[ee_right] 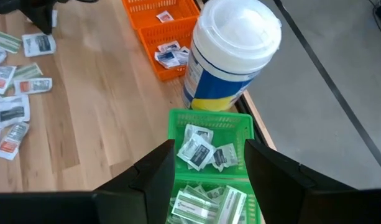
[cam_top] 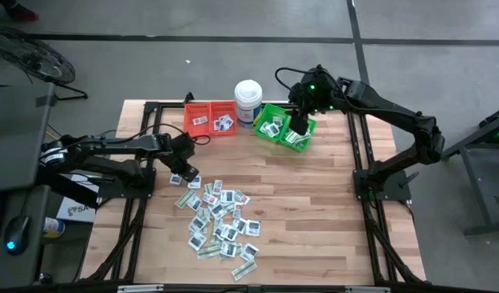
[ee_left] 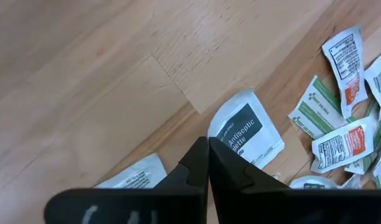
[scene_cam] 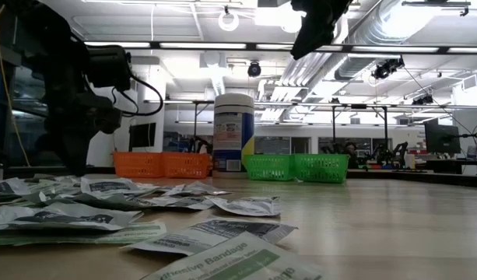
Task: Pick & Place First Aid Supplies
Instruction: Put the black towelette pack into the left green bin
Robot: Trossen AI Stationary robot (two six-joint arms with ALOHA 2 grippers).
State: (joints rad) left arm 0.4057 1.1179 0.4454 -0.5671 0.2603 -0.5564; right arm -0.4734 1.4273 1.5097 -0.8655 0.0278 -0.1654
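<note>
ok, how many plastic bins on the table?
4, all at the far edge flanking the white tub: two red bins on its left, two green bins on its right under the right gripper. Each holds one or more packets.

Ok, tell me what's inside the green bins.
The green bins hold several small white packets nearer the tub and longer strips nearer the open right gripper above it. Anything underneath them is covered.
</note>
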